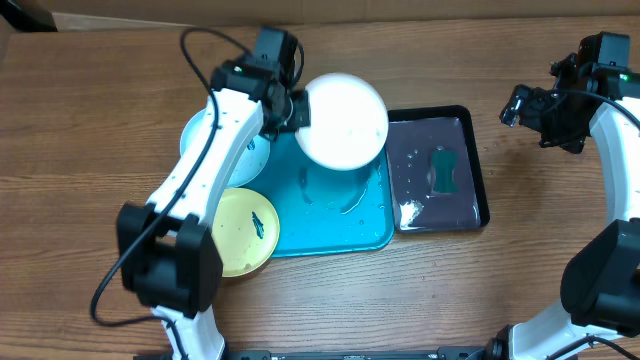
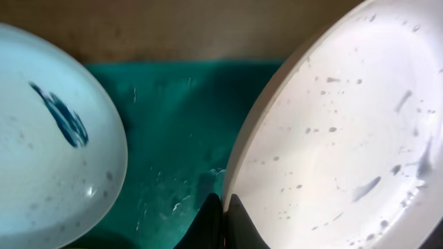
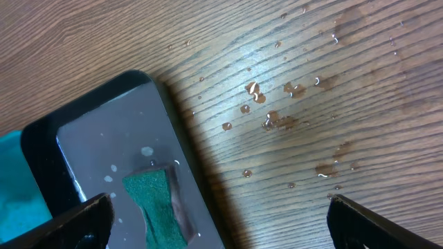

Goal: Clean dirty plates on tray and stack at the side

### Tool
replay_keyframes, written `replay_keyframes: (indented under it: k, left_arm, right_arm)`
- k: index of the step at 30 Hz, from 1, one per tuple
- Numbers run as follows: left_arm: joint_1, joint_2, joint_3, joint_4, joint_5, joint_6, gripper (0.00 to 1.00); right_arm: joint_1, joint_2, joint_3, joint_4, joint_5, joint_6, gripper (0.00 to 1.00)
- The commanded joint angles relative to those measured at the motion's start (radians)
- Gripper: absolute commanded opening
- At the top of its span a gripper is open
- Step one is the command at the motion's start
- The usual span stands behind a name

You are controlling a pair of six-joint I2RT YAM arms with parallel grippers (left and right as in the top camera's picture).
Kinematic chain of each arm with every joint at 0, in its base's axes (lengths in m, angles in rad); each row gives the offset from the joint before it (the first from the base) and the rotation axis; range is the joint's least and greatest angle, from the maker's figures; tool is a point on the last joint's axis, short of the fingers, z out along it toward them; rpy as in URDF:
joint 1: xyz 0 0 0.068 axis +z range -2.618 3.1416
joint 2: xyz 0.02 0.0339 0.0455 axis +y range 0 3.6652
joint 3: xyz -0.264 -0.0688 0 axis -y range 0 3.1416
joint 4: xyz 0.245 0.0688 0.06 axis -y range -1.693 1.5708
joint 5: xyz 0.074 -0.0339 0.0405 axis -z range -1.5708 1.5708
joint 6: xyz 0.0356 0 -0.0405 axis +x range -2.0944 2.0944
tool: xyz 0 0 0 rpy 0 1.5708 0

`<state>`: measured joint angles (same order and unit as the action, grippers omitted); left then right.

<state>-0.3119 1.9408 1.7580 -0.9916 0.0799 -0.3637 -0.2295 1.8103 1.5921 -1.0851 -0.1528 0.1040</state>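
Observation:
My left gripper (image 1: 297,108) is shut on the rim of the white plate (image 1: 345,120) and holds it tilted above the teal tray (image 1: 330,215). In the left wrist view the gripper (image 2: 223,214) pinches the white plate's edge (image 2: 332,138), which is speckled with drops. The light blue plate (image 1: 240,160), with a dark-blue smear (image 2: 62,117), lies at the tray's left. The pale yellow plate (image 1: 243,230) with a small smear lies at the tray's front left. My right gripper (image 1: 522,108) is open and empty above the table, right of the black tray.
A black tray (image 1: 440,170) holds water and a green sponge (image 1: 443,170), also in the right wrist view (image 3: 156,207). Water drops (image 3: 277,114) lie on the wooden table beside the black tray (image 3: 90,138).

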Motion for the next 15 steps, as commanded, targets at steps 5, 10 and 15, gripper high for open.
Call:
replay_keyframes:
  k: [5, 10, 15]
  left_arm:
    - [-0.178, -0.105, 0.075, 0.077, -0.208, 0.017, 0.04]
    - [-0.323, -0.102, 0.075, 0.127, -0.504, 0.026, 0.04]
    - [-0.497, -0.100, 0.075, 0.213, -0.875, 0.108, 0.04]
  right_arm:
    - [-0.004, -0.002, 0.005, 0.006, -0.002, 0.000, 1.00]
    - [-0.004, -0.002, 0.005, 0.006, -0.002, 0.000, 1.00]
    - [-0.004, -0.002, 0.005, 0.006, -0.002, 0.000, 1.00]
